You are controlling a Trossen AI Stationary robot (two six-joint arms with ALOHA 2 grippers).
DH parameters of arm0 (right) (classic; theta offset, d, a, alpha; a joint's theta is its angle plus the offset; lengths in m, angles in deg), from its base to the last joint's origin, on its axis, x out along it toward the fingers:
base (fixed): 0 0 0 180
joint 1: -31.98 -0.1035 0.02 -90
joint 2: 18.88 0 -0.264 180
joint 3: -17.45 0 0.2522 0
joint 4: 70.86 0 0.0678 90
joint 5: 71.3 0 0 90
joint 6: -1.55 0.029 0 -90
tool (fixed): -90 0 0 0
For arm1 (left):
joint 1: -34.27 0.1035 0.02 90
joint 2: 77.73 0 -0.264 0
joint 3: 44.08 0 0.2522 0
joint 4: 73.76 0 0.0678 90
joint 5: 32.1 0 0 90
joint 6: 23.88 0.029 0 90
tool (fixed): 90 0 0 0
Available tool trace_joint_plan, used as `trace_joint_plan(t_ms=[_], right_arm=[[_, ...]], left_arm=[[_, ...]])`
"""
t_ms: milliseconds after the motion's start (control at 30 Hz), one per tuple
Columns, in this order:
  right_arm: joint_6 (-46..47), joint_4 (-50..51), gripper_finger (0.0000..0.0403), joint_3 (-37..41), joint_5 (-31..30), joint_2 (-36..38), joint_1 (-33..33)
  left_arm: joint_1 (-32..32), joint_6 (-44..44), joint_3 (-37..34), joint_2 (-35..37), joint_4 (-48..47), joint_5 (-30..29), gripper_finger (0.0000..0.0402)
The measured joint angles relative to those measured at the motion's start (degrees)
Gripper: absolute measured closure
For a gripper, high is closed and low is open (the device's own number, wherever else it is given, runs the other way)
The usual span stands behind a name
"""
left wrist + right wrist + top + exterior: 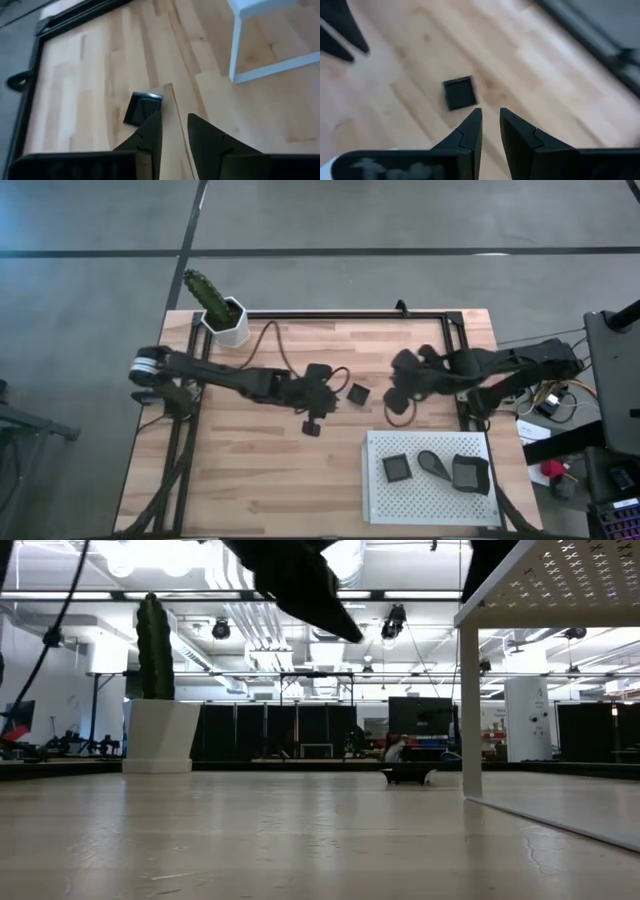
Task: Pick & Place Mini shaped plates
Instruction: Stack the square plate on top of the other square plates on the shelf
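Two matte black jointed arms with looping black cables; left arm (215, 375) has a silver base collar; fingers (207, 137) taper to wedges.

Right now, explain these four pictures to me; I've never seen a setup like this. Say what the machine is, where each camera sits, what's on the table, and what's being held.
Two dark robot arms work over a wooden table. One camera looks straight down, one sits at tabletop level, and one rides on each wrist.

The left gripper and right gripper both hover slightly open near the table's middle, holding nothing.

Between them lies a small dark square plate. A white perforated tray stands on legs and carries three more: a square plate, a teardrop plate and a larger dark plate. A potted cactus stands at the far corner.
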Motion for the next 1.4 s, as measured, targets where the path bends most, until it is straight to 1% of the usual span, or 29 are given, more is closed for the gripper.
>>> trace_joint_plan(t_ms=[100, 200, 300, 400, 567, 733, 1000, 1133, 1400], right_arm=[[-7.13, -9.53, 0.0339, 4.44, 7.99, 0.00, 4.91], [-11.92, -16.69, 0.0339, 8.20, 15.83, 0.09, 9.57], [-13.10, -21.65, 0.0339, 11.52, 22.43, 0.13, 13.57], [-13.43, -25.14, 0.0339, 14.78, 25.76, 0.11, 17.05], [-13.20, -27.55, 0.0339, 18.78, 26.51, -0.71, 21.75], [-13.70, -30.28, 0.0339, 20.87, 26.67, -2.55, 23.97], [-17.27, -33.96, 0.0339, 21.60, 26.89, -10.96, 24.31], [-18.57, -34.74, 0.0339, 20.58, 28.06, -14.94, 24.66], [-19.01, -36.04, 0.0339, 18.84, 28.19, -21.02, 24.81]], left_arm=[[-1.43, -2.54, -3.14, 4.33, 0.02, -4.08, 0.0313], [-2.93, -4.67, -6.11, 8.76, 0.59, -8.62, 0.0314], [-4.30, -7.01, -9.27, 12.82, 0.76, -12.49, 0.0314], [-5.36, -9.06, -12.47, 16.52, 1.68, -15.01, 0.0313], [-5.94, -9.99, -17.48, 21.07, 5.29, -16.00, 0.0314], [-5.95, -10.37, -20.95, 23.44, 9.00, -16.17, 0.0313], [-6.00, -10.36, -22.68, 23.42, 10.02, -16.17, 0.0312], [-6.00, -9.85, -23.42, 23.46, 10.50, -16.17, 0.0314], [-6.00, -9.10, -24.38, 23.42, 10.99, -16.15, 0.0314]])
